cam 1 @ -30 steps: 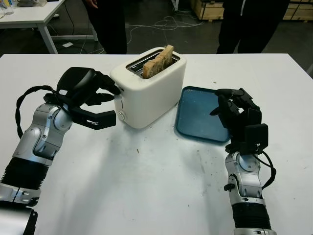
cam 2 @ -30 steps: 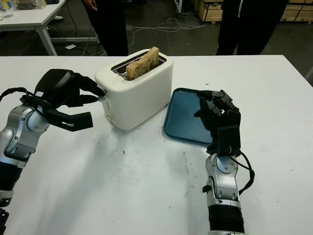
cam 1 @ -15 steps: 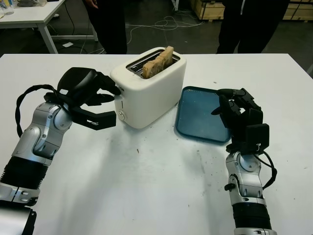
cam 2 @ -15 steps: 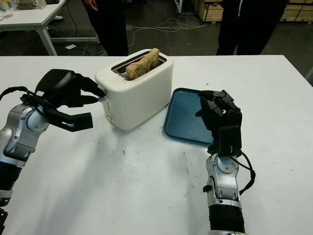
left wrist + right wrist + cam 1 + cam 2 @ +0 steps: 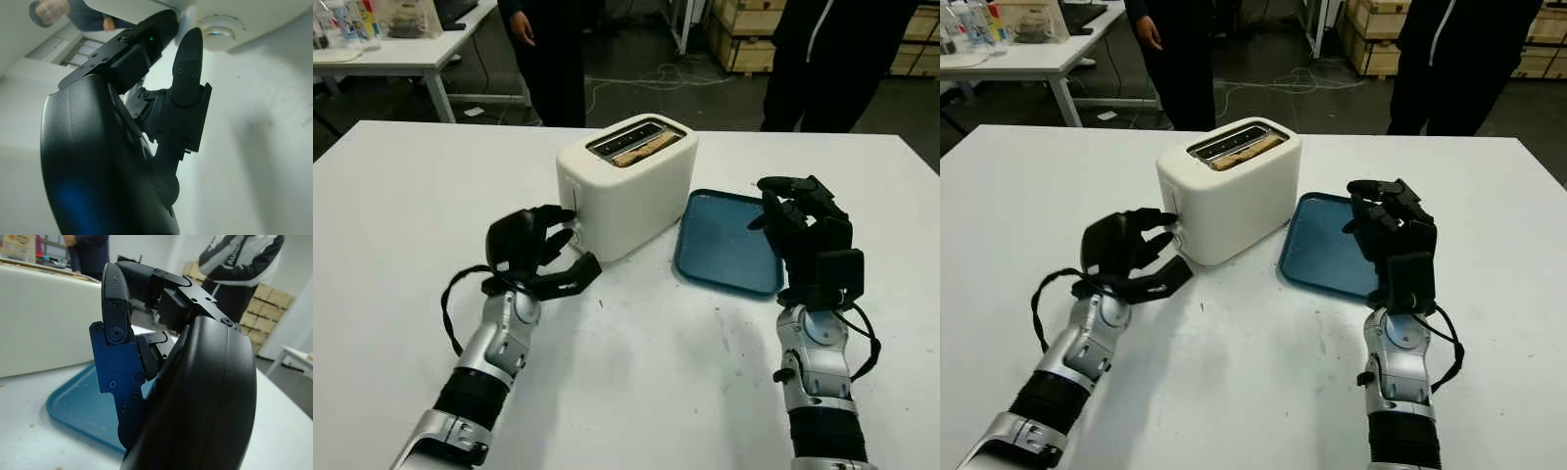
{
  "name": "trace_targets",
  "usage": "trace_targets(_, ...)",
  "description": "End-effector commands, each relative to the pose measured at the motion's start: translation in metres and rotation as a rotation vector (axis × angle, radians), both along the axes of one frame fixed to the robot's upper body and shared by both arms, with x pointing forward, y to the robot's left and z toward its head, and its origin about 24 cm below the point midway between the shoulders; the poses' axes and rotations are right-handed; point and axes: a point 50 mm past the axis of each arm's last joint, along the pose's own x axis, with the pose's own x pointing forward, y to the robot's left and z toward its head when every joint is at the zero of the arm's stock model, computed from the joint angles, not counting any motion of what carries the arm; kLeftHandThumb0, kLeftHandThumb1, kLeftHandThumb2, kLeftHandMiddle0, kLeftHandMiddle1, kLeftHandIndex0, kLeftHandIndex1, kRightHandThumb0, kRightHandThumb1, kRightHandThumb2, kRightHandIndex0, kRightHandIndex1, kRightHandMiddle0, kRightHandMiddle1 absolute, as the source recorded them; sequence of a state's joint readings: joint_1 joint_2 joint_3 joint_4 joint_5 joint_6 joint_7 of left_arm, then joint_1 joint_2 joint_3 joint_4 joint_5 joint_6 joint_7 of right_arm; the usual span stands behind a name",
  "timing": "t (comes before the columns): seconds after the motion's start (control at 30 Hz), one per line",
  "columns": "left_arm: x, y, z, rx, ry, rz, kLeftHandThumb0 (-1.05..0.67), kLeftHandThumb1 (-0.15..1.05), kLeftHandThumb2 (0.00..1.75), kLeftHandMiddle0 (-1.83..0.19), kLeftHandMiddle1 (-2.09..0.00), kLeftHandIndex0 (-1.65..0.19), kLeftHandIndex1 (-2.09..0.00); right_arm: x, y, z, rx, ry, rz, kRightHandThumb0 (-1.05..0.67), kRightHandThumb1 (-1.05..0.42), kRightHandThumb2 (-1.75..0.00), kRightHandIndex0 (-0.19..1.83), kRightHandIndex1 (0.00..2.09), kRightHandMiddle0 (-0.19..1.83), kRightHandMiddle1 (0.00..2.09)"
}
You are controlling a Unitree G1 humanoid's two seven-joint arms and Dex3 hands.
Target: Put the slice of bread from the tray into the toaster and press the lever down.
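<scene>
Left hand (image 5: pixel 530 257) curled, holding nothing, at toaster (image 5: pixel 628 183) lever; bread (image 5: pixel 636 151) sunk into slot since earlier frames — lever likely pressed.

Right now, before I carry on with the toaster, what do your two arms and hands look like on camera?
Both hands, the left hand and the right hand, are matte black with blocky three-finger segments fastened by small screws. The forearms are silver metal with ribbed black sections lower down. A black cable loops out beside the left forearm, another beside the right wrist.
</scene>
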State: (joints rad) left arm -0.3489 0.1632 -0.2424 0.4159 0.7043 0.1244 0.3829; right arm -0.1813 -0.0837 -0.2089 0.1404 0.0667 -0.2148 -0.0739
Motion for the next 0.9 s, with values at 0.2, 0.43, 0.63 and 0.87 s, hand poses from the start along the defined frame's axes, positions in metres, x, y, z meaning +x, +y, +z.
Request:
trace_targets(0.2,-0.043,-0.051,-0.081,0.096,0.528,-0.249,-0.28,0.92,0.21,-0.88,-1.12,-1.03,-0.51,-0.001,-0.006,0.006,-0.007,-0.027,-0.008,-0.52,-0.92,-0.20,0.62,1.75,0.60,1.24)
trace_targets(0.43,-0.040,-0.038,-0.037,0.068,0.350,-0.249,-0.30,0.92,0.26,-0.85,-1.42,-1.02,-0.77,-0.001,-0.003,0.007,-0.005,-0.041,0.006,-0.54,-0.92,-0.19,0.63,1.75,0.62,1.19)
trace_targets(0.63,-0.046,-0.023,0.016,-0.008,0.026,-0.208,-0.29,0.85,0.38,-0.92,-0.96,-0.94,-0.42,-0.001,-0.001,0.005,-0.007,-0.035,0.036,-0.56,-0.92,-0.19,0.65,1.74,0.73,0.99)
trace_targets(0.87,-0.049,-0.013,0.044,-0.212,-0.325,-0.099,-0.28,0.69,0.80,-0.80,-1.73,-1.02,-0.14,-0.003,0.002,0.004,0.001,-0.031,0.067,-0.57,-0.92,-0.18,0.68,1.74,0.87,0.50)
